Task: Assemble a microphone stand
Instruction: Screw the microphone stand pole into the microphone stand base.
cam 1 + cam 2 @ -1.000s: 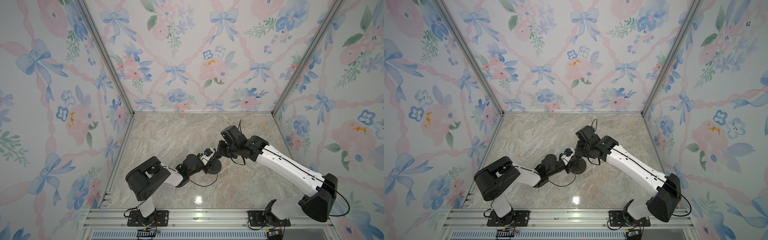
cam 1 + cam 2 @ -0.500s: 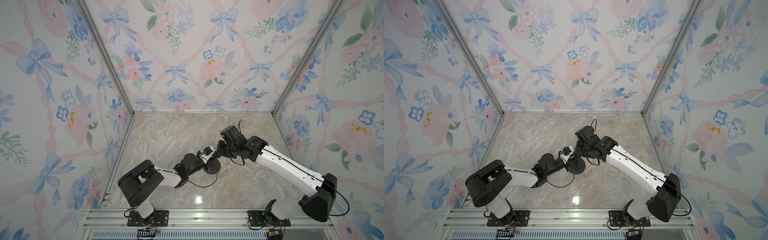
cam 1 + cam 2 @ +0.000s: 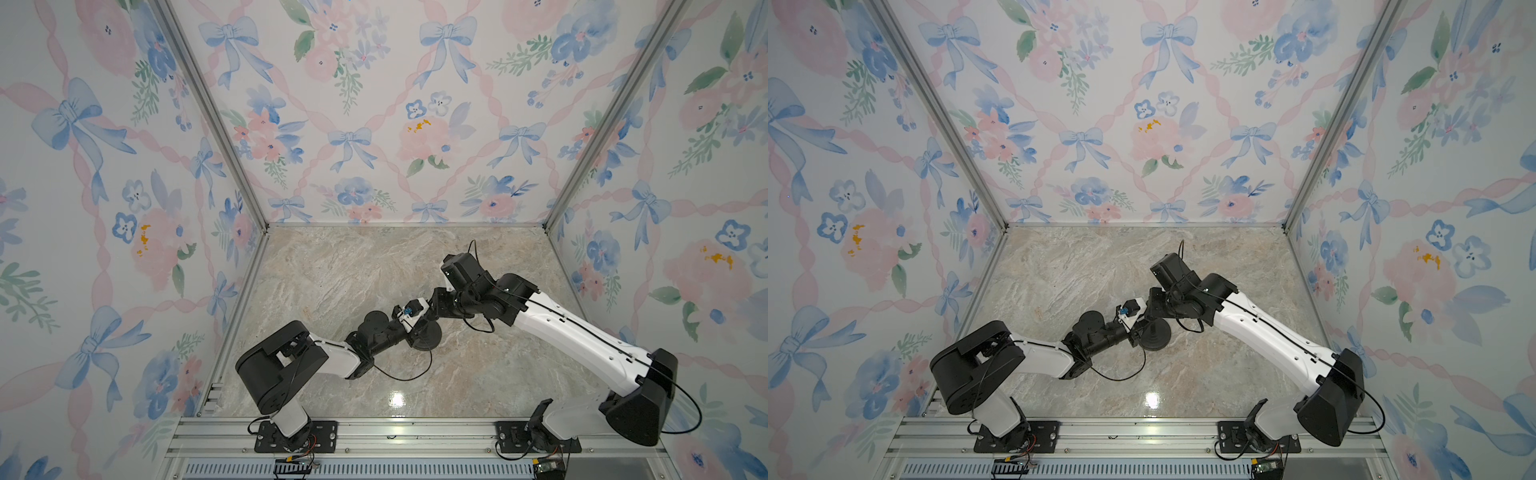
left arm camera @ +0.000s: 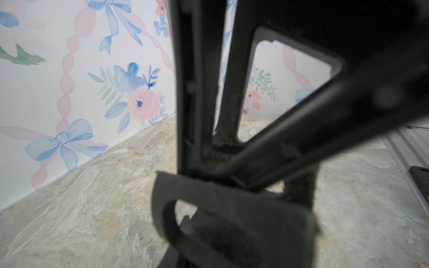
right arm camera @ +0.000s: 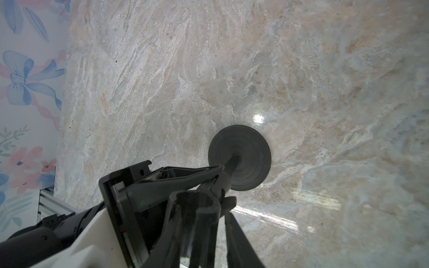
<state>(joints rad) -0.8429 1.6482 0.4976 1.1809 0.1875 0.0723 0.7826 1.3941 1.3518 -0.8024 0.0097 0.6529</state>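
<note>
The microphone stand stands upright on the marble floor. Its black disc base (image 5: 246,160) (image 3: 432,337) (image 3: 1158,340) lies flat, and the thin rod (image 5: 228,171) rises from its centre. My left gripper (image 5: 219,179) (image 3: 417,330) reaches in level and is shut on the rod just below the head. From above, my right gripper (image 5: 205,206) (image 3: 430,311) comes down over the rod's clip-like head (image 5: 195,199). Its jaws are slightly open, with floor showing between one finger (image 5: 234,232) and the head. In the left wrist view the right gripper's fingers (image 4: 188,92) flank the rod with a gap.
The floral walls (image 3: 374,124) and aluminium corner posts (image 3: 582,145) close in the marble floor (image 3: 332,270) on three sides. An aluminium rail (image 3: 415,432) with both arm bases runs along the near edge. A black cable (image 3: 399,376) loops from the left arm.
My right gripper's jaws have parted from the rod's head. The left arm's shoulder end has swung slightly towards the left wall, while its gripper stays at the rod. The stand has not moved.
</note>
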